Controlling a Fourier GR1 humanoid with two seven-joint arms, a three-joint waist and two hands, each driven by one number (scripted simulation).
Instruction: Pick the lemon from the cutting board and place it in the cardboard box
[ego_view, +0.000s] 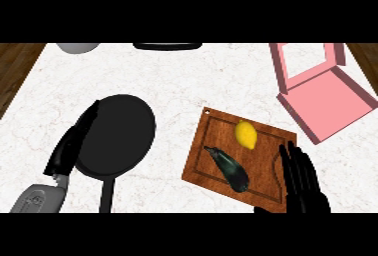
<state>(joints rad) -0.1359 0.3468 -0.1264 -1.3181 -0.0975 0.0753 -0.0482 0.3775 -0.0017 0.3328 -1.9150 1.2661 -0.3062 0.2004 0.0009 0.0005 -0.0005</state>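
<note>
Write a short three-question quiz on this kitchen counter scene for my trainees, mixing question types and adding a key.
1. True or false: the yellow oval lemon lies inside the pink cardboard box.
2. Which lies nearer the robot on the brown wooden cutting board: the lemon or the dark purple eggplant?
3. Fill in: the black right hand is ____, fingers straight, over the board's right edge.

Key: 1 false, it lies on the board. 2 the eggplant. 3 open.
</note>
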